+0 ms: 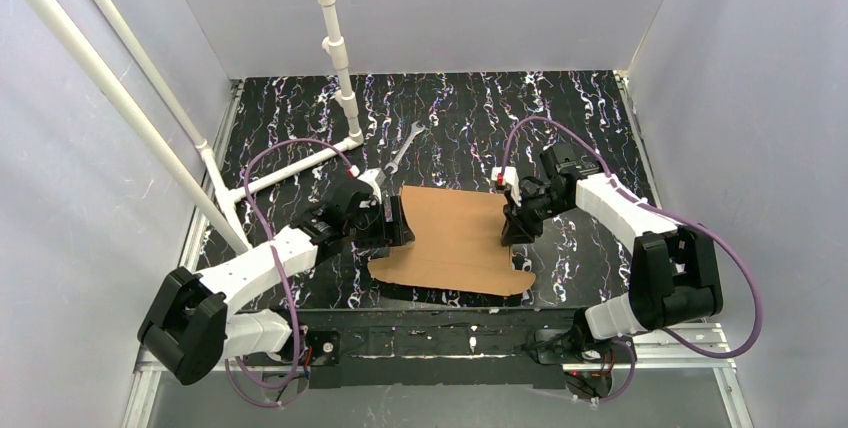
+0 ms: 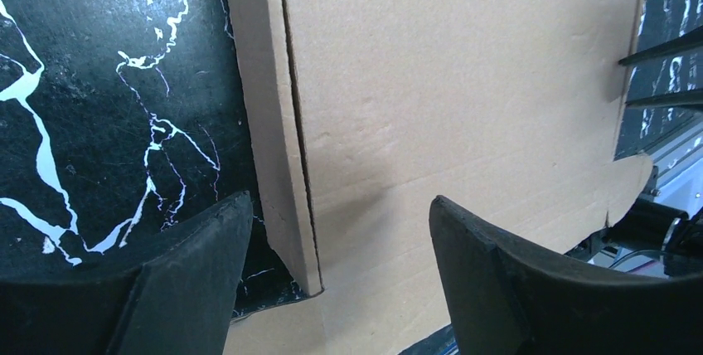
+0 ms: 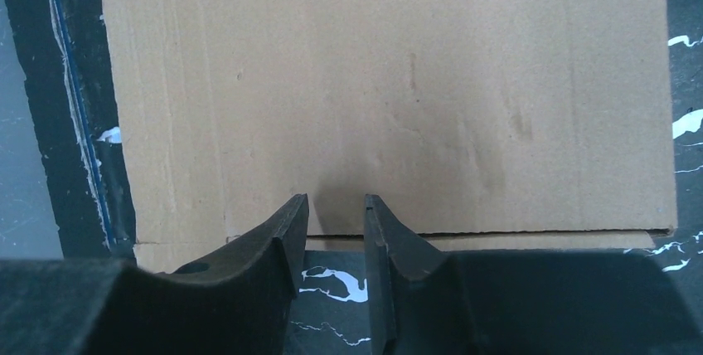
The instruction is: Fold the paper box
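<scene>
**Brown cardboard sheet lies flat between the two pincers**

The paper box (image 1: 455,238), a plain brown corrugated cardboard sheet with cut flaps, lies almost flat in the middle of the black marbled bench (image 1: 560,108). At its left edge the left pincer (image 1: 393,220) stands wide. One finger is over the bench outside the narrow side flap (image 2: 278,123), the other over the main panel. Just behind the sheet's far left corner lies a silver metal wrench (image 1: 404,148). At the sheet's right edge the right pincer (image 1: 520,228) stands narrow, its tips at the fold line, and it clamps nothing.
</scene>
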You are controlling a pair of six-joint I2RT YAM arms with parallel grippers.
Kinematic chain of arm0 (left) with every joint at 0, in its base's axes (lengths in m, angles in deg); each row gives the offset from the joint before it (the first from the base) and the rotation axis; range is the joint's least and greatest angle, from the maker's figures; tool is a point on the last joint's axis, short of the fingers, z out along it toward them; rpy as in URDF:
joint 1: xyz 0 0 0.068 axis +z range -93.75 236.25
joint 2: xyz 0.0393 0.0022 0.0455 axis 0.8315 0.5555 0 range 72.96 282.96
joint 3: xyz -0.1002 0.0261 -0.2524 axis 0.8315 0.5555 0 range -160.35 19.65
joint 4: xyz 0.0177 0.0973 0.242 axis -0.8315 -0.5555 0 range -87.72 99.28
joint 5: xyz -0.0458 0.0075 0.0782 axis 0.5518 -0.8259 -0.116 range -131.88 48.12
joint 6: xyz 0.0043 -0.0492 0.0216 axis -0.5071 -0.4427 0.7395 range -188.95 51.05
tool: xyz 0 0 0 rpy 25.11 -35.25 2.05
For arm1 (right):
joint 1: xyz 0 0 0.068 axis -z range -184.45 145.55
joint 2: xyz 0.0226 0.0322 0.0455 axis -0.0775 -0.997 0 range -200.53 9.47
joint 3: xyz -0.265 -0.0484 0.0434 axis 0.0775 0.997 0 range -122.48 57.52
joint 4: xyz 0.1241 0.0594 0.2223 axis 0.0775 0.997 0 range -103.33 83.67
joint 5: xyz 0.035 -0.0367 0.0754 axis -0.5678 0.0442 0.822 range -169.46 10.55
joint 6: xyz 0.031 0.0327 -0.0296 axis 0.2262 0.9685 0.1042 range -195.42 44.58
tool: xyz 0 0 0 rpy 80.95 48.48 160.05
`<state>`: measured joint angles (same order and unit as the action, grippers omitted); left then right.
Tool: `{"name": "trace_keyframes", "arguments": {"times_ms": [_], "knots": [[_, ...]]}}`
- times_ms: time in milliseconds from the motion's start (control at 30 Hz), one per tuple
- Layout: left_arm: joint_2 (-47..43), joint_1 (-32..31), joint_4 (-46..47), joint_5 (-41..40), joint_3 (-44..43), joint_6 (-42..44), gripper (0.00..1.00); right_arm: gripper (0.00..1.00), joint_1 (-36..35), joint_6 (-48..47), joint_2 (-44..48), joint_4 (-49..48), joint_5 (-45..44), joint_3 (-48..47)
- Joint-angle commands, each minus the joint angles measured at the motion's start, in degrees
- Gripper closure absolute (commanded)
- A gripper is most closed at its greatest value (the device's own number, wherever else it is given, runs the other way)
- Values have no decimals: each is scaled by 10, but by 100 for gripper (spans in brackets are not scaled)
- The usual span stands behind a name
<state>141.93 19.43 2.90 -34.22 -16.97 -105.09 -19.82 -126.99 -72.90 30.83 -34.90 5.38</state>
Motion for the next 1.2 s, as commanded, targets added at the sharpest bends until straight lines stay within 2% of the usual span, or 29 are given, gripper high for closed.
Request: {"name": "trace_keyframes", "arguments": {"times_ms": [0, 133, 167, 400, 633, 1167], "knots": [[-29, 3, -12, -11, -10, -5, 20, 60, 6, -24, 16, 29, 10, 4], [-46, 3, -28, -12, -21, -1, 3, 59, 10, -34, 19, 37, 17, 5], [-50, 3, -31, -12, -22, 0, 2, 59, 10, -36, 20, 38, 19, 5], [-70, 3, -49, -5, -31, 5, 2, 59, 14, -47, 25, 46, 31, 5], [-107, 8, -5, 8, 11, -21, 2, 58, 15, -60, 27, 57, 39, 2], [-127, 11, 13, 51, 24, -37, 2, 57, 18, -88, 26, 84, 57, -4]]}}
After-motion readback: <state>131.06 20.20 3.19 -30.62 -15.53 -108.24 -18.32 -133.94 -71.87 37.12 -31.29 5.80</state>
